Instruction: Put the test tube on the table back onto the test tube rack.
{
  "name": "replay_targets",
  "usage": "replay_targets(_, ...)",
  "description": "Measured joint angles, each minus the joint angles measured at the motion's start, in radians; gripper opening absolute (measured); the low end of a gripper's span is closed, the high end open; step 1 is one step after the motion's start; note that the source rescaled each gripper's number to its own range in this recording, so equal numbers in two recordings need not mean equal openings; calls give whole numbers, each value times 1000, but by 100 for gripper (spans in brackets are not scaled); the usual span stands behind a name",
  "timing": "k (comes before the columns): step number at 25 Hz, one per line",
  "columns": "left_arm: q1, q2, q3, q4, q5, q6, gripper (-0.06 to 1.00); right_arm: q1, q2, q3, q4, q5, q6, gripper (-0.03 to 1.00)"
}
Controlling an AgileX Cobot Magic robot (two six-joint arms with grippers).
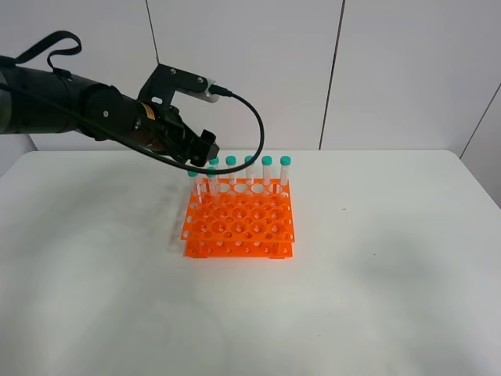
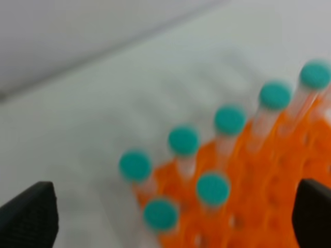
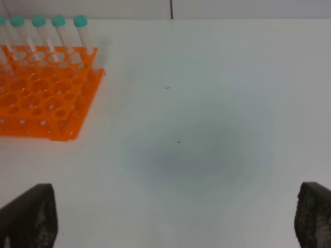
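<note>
The orange test tube rack [image 1: 239,223] stands on the white table [image 1: 376,305]. Several teal-capped test tubes [image 1: 267,168] stand upright along its back row and back left corner. No tube lies on the table in any view. My left gripper [image 1: 203,150] hovers just above the rack's back left corner. In the left wrist view it [image 2: 176,217] is open and empty, and the caps [image 2: 212,188] and the rack [image 2: 269,170] show blurred below it. My right gripper [image 3: 173,214] is open and empty over bare table, to the right of the rack [image 3: 41,98].
A white panelled wall [image 1: 391,70] rises behind the table's far edge. The left arm and its black cable [image 1: 254,117] reach in from the upper left, over the table's back left part.
</note>
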Motion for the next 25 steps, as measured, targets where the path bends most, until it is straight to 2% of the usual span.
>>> replay_targets(2,23,0,-50,0,148,-25,99,0,0,0,0,0,0,100)
replay_targets(3,23,0,-50,0,148,-25,99,0,0,0,0,0,0,100)
replay_targets(4,56,0,-114,0,286,-54,99,0,0,0,0,0,0,100)
replay_targets(7,115,0,-194,-2,494,-83,100,0,0,0,0,0,0,100)
replay_targets(12,254,0,-219,-79,726,-98,100,0,0,0,0,0,0,100)
replay_targets(19,422,0,-220,-48,872,-102,100,0,0,0,0,0,0,100)
replay_targets(25,464,-36,-197,-42,942,-99,100,0,0,0,0,0,0,100)
